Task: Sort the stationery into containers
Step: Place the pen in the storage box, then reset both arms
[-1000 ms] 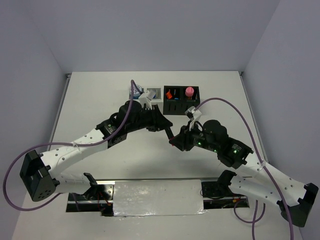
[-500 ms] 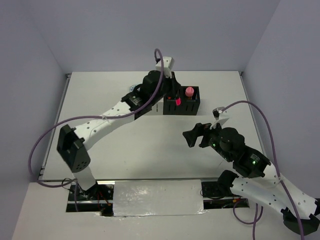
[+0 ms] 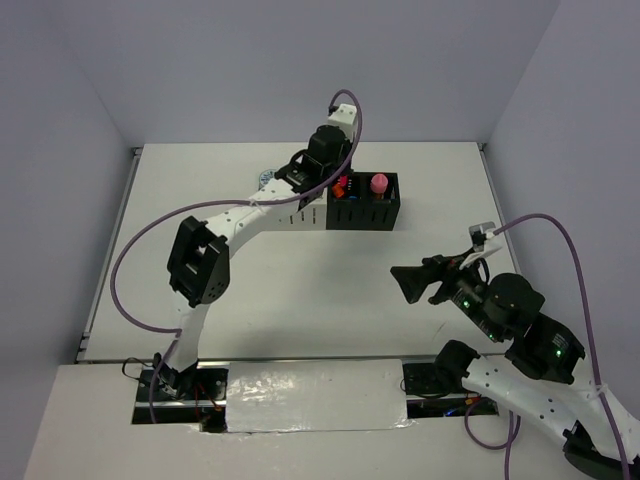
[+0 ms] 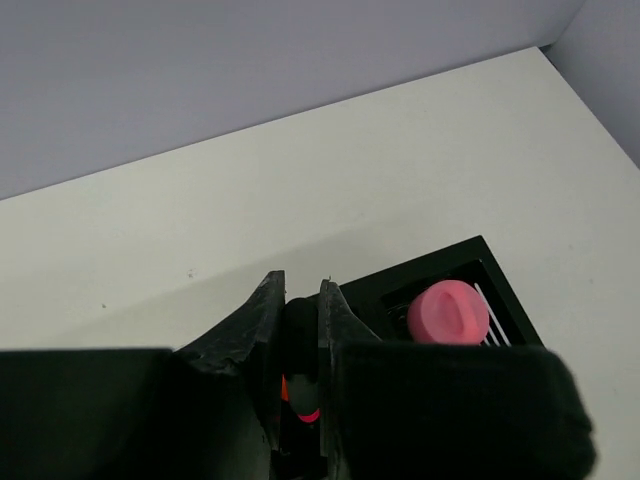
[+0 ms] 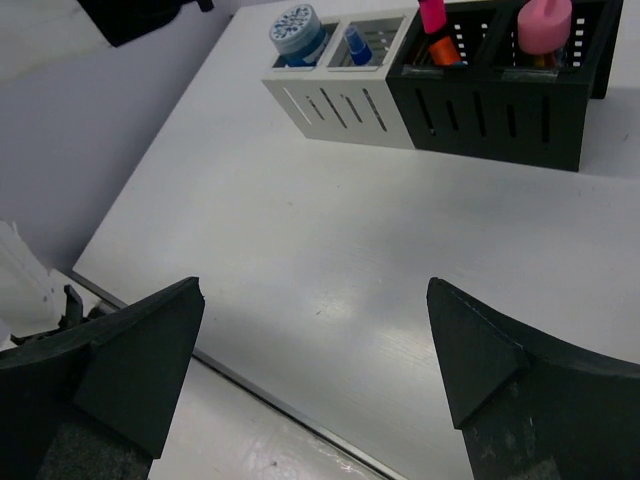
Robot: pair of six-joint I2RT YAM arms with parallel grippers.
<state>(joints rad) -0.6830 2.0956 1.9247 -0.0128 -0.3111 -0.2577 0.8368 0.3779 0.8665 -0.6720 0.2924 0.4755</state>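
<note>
My left gripper (image 4: pixel 300 292) is shut on a black highlighter (image 4: pixel 298 335) with a pink cap, held upright over the left compartment of the black container (image 3: pixel 363 212). Its pink end (image 5: pixel 432 14) dips into that compartment beside an orange-capped highlighter (image 5: pixel 443 50). The pink capped cylinder (image 3: pixel 379 184) stands in the right compartment. The white container (image 5: pixel 340 97) holds a blue-white disc (image 5: pixel 298 22) and the blue-capped tube (image 5: pixel 358 45); the left arm covers most of it in the top view. My right gripper (image 3: pixel 410 283) hangs open and empty over the near right of the table.
The two containers stand side by side at the back of the white table (image 3: pixel 300 290). The left arm (image 3: pixel 240 220) stretches diagonally across the table's left half. The table's near edge (image 5: pixel 250 385) runs below the right gripper.
The left arm has swung from mid-table to the back, carrying the highlighter over the black container. The right gripper has opened and drawn back to the near right.
</note>
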